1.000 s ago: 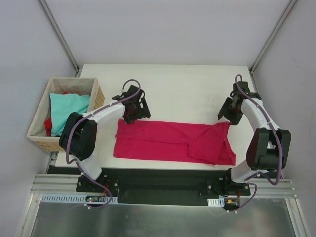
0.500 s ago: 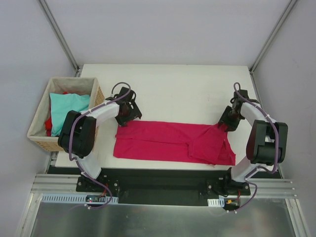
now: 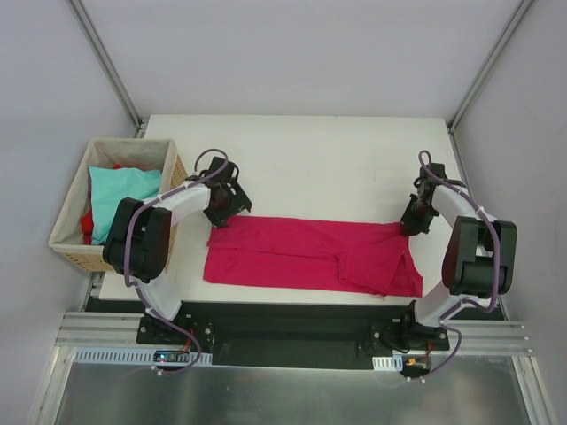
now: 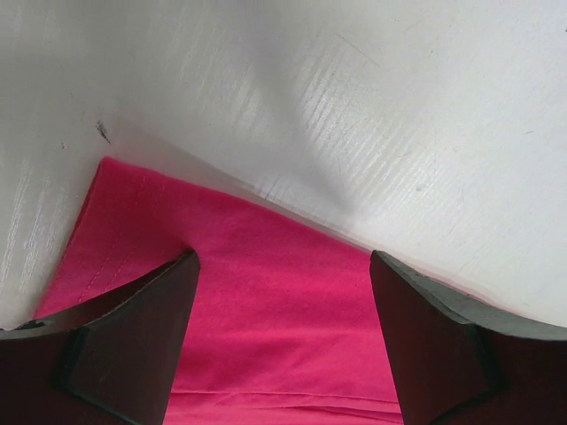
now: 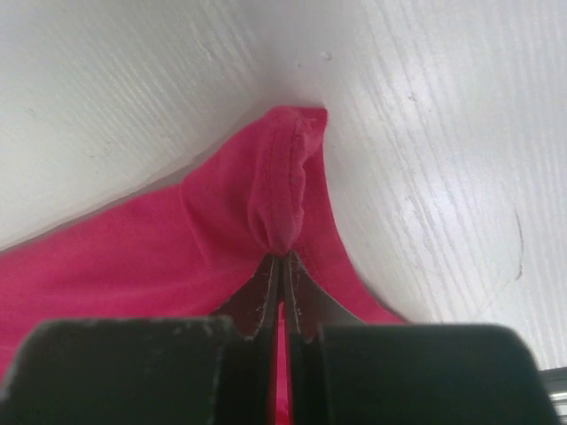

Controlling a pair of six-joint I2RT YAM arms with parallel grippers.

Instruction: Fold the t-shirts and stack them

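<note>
- Magenta tee (image 3: 310, 255) lies flat on the table (image 3: 328, 150).
- Right gripper (image 5: 284, 258) is clamped on its far right corner.
- Left gripper (image 4: 282, 274), jaws apart, is over the far left corner.
- Teal tee (image 3: 120, 195) is in the basket (image 3: 66, 221).

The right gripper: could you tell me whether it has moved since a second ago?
Yes. The right gripper has come slightly toward the near edge of the table, onto the far right corner of the crimson t-shirt, and shut on it.
</note>
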